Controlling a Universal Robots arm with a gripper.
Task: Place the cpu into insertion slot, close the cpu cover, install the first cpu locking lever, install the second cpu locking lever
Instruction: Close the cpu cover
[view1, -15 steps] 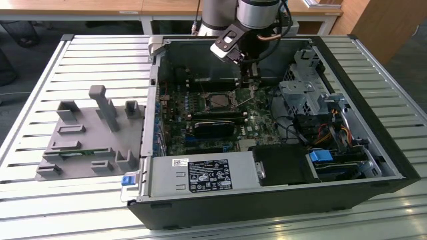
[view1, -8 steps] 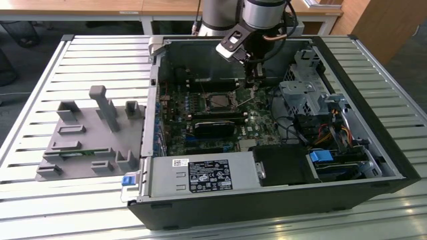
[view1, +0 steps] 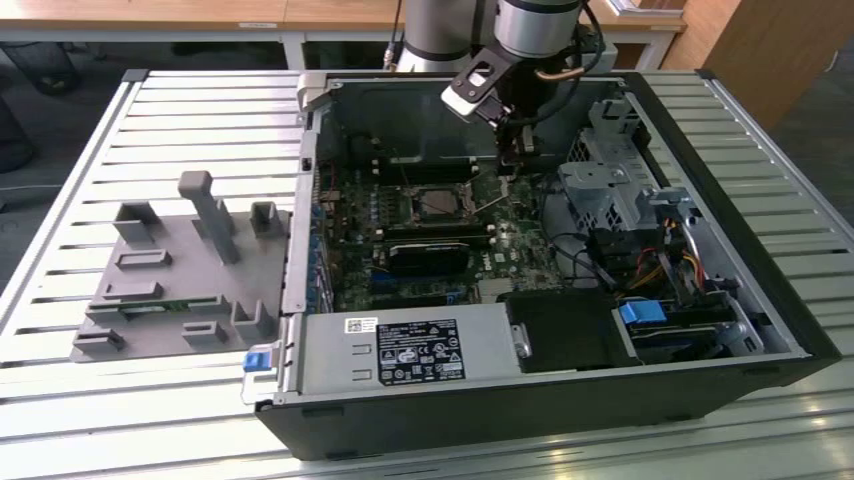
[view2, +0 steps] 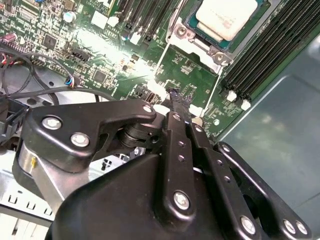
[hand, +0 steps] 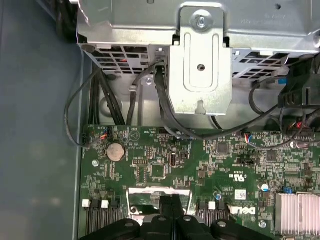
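The open computer case (view1: 467, 420) lies mid-frame in the exterior view on the slatted counter (view1: 80, 420), with a grey fixture tray (view1: 160, 280) at the exterior view's left. The drive cage (view1: 607, 195) and black cables (hand: 165, 110) crowd the gripper (view1: 518, 160). Its fingers (view2: 179, 117) are clenched together at the cpu cover (hand: 150, 190), a silver frame with green board showing through its cut-out. The cpu (view2: 227, 17), beige-topped, sits in the insertion slot (view2: 191, 24).
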